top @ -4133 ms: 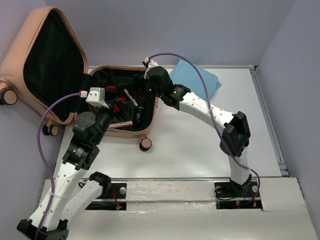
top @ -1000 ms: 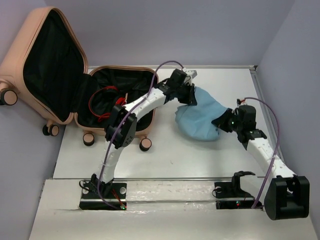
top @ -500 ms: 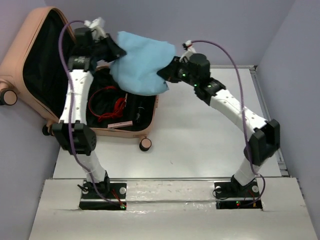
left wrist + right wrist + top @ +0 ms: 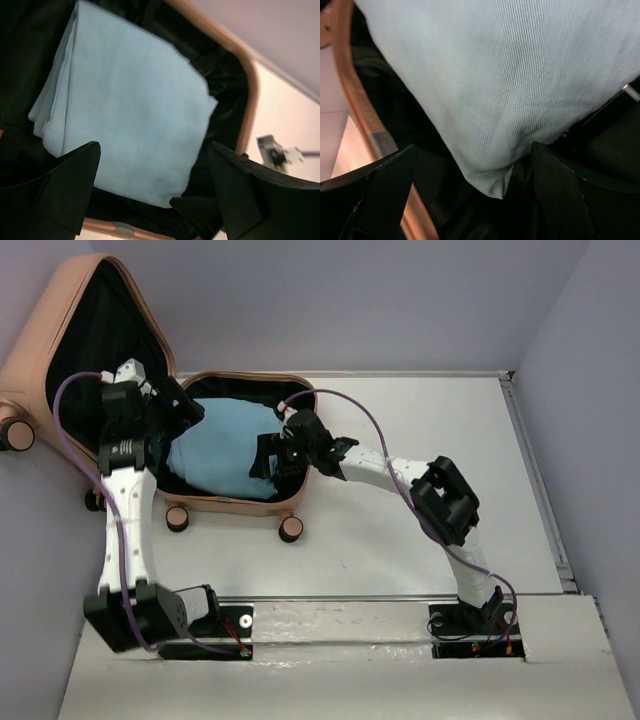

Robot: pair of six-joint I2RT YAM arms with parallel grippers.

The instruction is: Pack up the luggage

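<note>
Overhead view of one peach-pink luggage lying open on the left side of a white worktop. At far left its lid stands raised against the wall, black lining facing right. Four small wheels show. Just right of the lid, the left end effector hovers over the base's left edge, fingers spread and holding nothing. One folded light-blue cloth lies in the base, long axis running left to right between the two arms. At the cloth's right edge the right end effector is also spread and empty. Anything beneath the cloth is hidden. If closing comes next, the lid lies up and left of both end effectors, and the left arm is nearer.
</note>
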